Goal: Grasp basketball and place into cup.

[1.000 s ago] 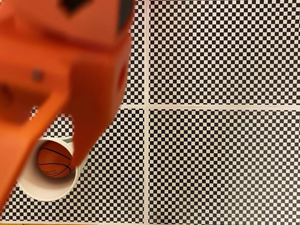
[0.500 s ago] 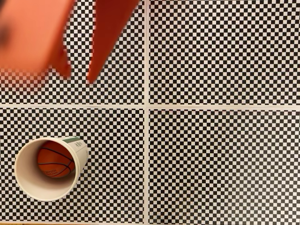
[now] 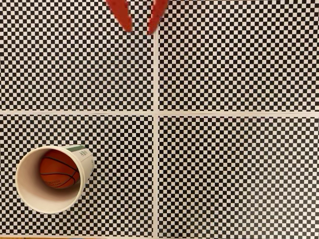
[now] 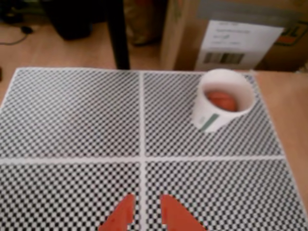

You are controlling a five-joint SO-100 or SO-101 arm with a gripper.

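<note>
Claw clear and empty; ball seated in cup.

The claw [image 3: 139,26] has its two orange tips slightly parted with nothing between them, above the checkered mat [image 3: 234,59]. Well apart from it, toward the lower left in the fixed view, stands the cup [image 3: 30,196] with the basketball [image 3: 59,171] inside. Judged light, round and prone to roll; any re-grasp should close across the ball's widest part. The thin paper wall would crush easily.

A home or hobby workspace: a checkerboard mat [image 4: 72,120] on a wooden floor [image 4: 57,48], beside a labelled cardboard box [image 4: 231,33] and a dark furniture leg [image 4: 118,33].
</note>
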